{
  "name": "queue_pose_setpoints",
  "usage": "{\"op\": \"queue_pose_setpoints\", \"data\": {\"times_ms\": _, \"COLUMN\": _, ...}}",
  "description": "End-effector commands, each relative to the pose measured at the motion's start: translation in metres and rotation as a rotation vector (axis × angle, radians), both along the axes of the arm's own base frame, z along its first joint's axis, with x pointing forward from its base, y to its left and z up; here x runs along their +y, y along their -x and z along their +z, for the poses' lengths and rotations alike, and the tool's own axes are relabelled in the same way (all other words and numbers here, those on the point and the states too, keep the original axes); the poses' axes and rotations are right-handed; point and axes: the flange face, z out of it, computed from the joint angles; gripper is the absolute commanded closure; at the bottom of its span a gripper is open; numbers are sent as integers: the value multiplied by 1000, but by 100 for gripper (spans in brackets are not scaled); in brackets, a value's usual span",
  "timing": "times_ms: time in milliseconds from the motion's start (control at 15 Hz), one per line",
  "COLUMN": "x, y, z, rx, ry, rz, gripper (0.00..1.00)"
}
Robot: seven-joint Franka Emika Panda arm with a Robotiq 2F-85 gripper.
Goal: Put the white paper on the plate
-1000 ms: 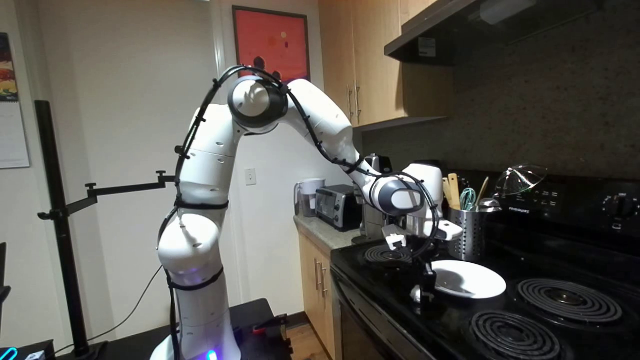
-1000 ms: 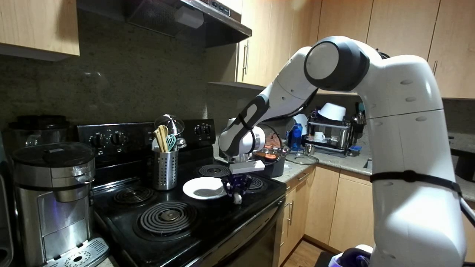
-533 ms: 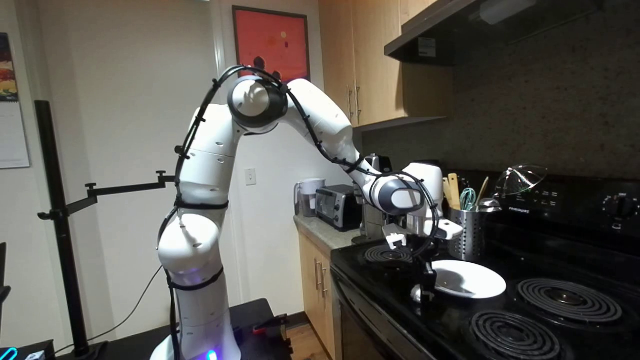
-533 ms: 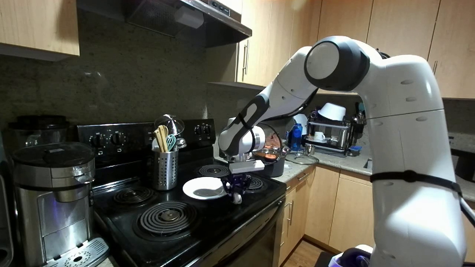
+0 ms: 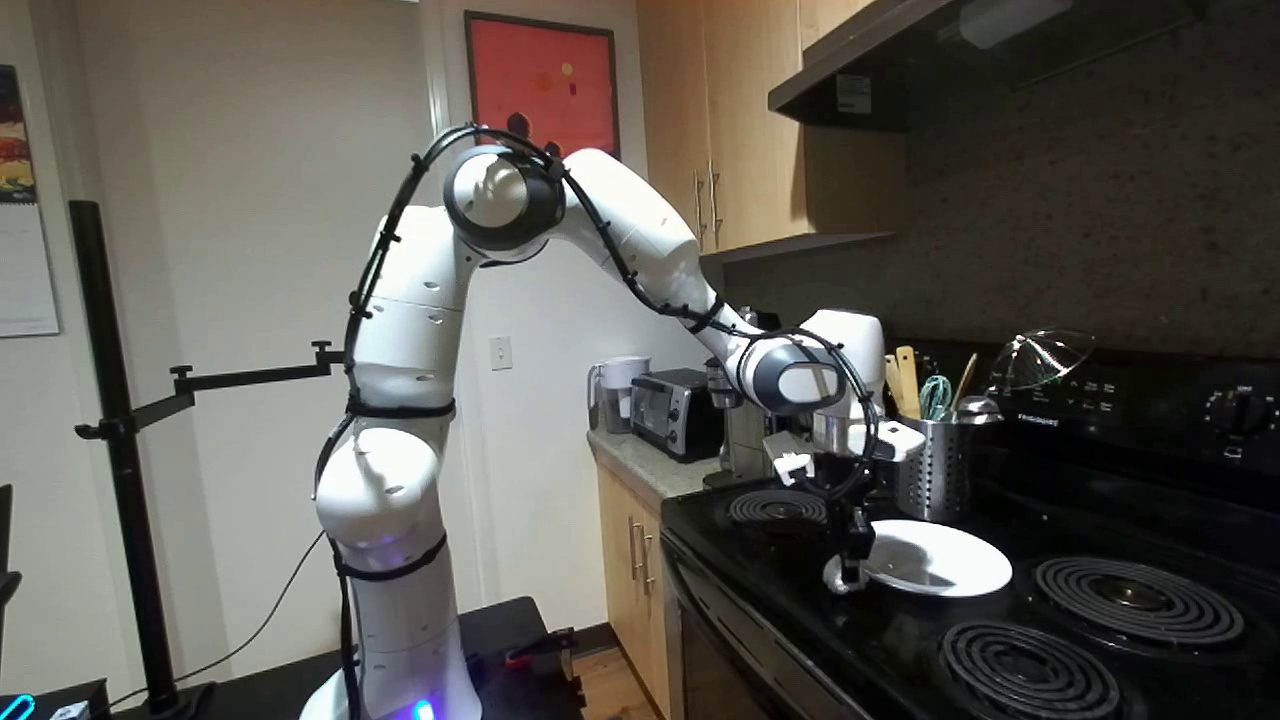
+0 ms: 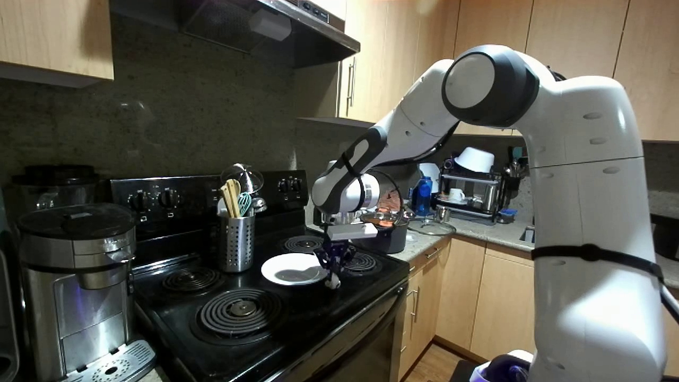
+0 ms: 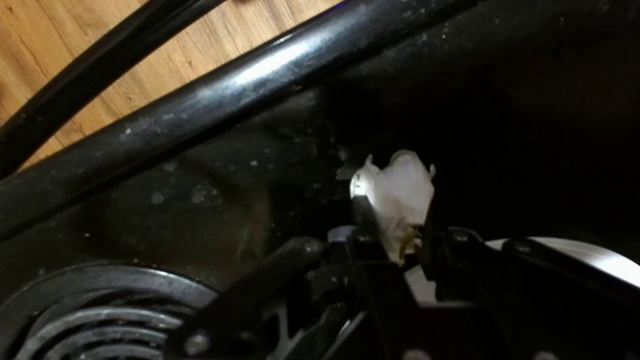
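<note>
The white paper is a small crumpled wad, held low over the black stovetop. It also shows in an exterior view and in the wrist view. My gripper has its fingers closed on the two sides of the paper, which sticks out past the tips. The gripper points down beside the plate in both exterior views. The plate is round and white and lies on the stove; it shows beyond the gripper's right side in the wrist view. The gap under the paper is hard to judge.
Coiled burners lie around the plate. A steel utensil holder stands behind it. A dark pot is near the arm's wrist. The stove's front edge and the range hood bound the area.
My gripper has risen a little and shifted slightly; the white paper has moved up with it. The plate has not moved.
</note>
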Motion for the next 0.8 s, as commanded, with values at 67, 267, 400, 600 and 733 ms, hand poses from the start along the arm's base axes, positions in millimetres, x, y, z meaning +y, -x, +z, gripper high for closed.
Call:
{"op": "queue_pose_setpoints", "data": {"times_ms": 67, "x": 0, "y": 1, "z": 8, "rx": -20, "ry": -22, "rz": 19, "gripper": 89}}
{"op": "queue_pose_setpoints", "data": {"times_ms": 267, "x": -1, "y": -1, "z": 14, "rx": -29, "ry": -27, "rz": 14, "gripper": 71}}
{"op": "queue_pose_setpoints", "data": {"times_ms": 400, "x": 0, "y": -4, "z": 21, "rx": -42, "ry": -31, "rz": 13, "gripper": 74}}
{"op": "queue_pose_setpoints", "data": {"times_ms": 600, "x": 0, "y": -12, "z": 40, "rx": -77, "ry": -35, "rz": 9, "gripper": 92}}
{"op": "queue_pose_setpoints", "data": {"times_ms": 733, "x": -1, "y": -19, "z": 53, "rx": -103, "ry": -35, "rz": 2, "gripper": 86}}
